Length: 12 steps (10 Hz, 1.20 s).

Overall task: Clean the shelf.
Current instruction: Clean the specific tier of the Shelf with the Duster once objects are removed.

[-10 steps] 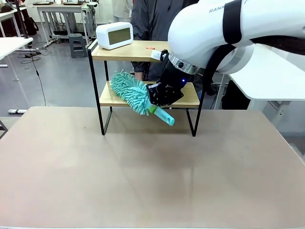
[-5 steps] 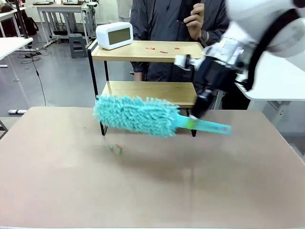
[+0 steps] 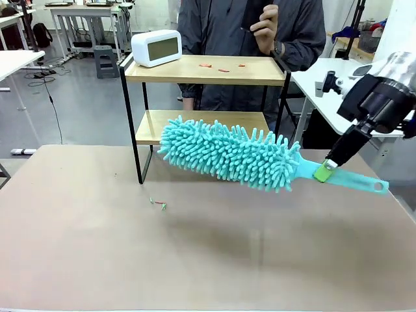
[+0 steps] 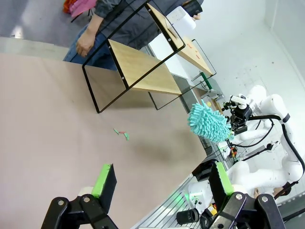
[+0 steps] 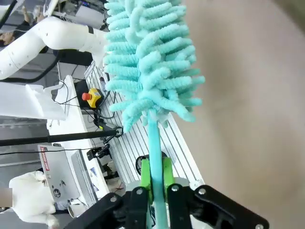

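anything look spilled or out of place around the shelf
Yes. Small red and green scraps lie on the table just in front of the shelf, near its left legs, and a few red bits sit on its top board.

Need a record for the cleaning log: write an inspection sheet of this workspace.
Surface: table, with small scraps lying in front of the shelf.
Job's things: shelf at the far edge; teal duster held in the air above the table.
Clutter: white clock and reddish scraps on the top board.
Grippers: right gripper shut on the duster's handle; left gripper open, holding nothing.
Cables: a cable on the floor at far left.
Surroundings: person standing behind the shelf.
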### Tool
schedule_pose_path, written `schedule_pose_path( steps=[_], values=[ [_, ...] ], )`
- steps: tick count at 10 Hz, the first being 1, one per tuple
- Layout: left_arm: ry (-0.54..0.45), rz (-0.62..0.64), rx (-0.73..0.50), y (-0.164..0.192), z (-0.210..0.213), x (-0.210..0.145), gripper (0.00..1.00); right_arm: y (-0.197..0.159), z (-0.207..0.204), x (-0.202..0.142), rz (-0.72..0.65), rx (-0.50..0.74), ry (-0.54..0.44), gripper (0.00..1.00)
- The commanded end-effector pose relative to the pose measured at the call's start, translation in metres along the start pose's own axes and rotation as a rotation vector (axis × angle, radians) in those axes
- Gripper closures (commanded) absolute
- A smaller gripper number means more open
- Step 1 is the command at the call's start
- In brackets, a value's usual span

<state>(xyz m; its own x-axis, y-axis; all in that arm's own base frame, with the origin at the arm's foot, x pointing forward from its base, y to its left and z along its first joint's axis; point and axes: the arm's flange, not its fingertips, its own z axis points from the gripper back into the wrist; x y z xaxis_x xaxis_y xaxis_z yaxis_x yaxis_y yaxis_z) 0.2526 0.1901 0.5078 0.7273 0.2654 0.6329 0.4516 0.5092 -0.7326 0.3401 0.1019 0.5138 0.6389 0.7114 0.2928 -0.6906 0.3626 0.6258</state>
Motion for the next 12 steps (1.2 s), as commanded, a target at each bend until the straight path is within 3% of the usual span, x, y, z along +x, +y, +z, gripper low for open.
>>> schedule_pose_path(
  steps=[1, 2, 3, 4, 6, 7, 9, 10, 12],
  values=[
    [-0.013, -0.017, -0.014, -0.002, -0.001, 0.002, 0.0, 0.005, 0.013, -0.017, 0.024, 0.023, -0.086, 0.88],
    [-0.013, -0.017, -0.014, -0.002, -0.001, 0.002, 0.0, 0.011, 0.042, -0.055, -0.028, 0.013, -0.136, 0.88],
    [-0.013, -0.017, -0.014, -0.002, -0.001, 0.002, 0.0, 0.023, 0.074, -0.113, -0.092, 0.001, -0.255, 0.88],
    [-0.013, -0.017, -0.014, -0.002, -0.001, 0.002, 0.0, 0.041, 0.094, -0.184, -0.212, -0.078, -0.435, 0.88],
    [-0.013, -0.017, -0.014, -0.002, -0.001, 0.002, 0.0, 0.053, 0.085, -0.263, -0.566, -0.19, -0.614, 0.88],
    [-0.013, -0.017, -0.014, -0.002, -0.001, 0.002, 0.0, 0.046, 0.074, -0.272, -0.717, -0.226, -0.622, 0.88],
    [-0.013, -0.017, -0.014, -0.002, -0.001, 0.002, 0.0, 0.013, 0.064, -0.234, -0.938, -0.365, -0.569, 0.88],
    [-0.013, -0.017, -0.014, -0.002, -0.001, 0.002, 0.0, 0.052, 0.094, -0.297, -0.628, -0.253, -0.59, 0.88],
    [-0.013, -0.017, -0.014, -0.002, -0.001, 0.002, 0.0, 0.052, 0.094, -0.297, -0.628, -0.253, -0.59, 0.88]
  ],
)
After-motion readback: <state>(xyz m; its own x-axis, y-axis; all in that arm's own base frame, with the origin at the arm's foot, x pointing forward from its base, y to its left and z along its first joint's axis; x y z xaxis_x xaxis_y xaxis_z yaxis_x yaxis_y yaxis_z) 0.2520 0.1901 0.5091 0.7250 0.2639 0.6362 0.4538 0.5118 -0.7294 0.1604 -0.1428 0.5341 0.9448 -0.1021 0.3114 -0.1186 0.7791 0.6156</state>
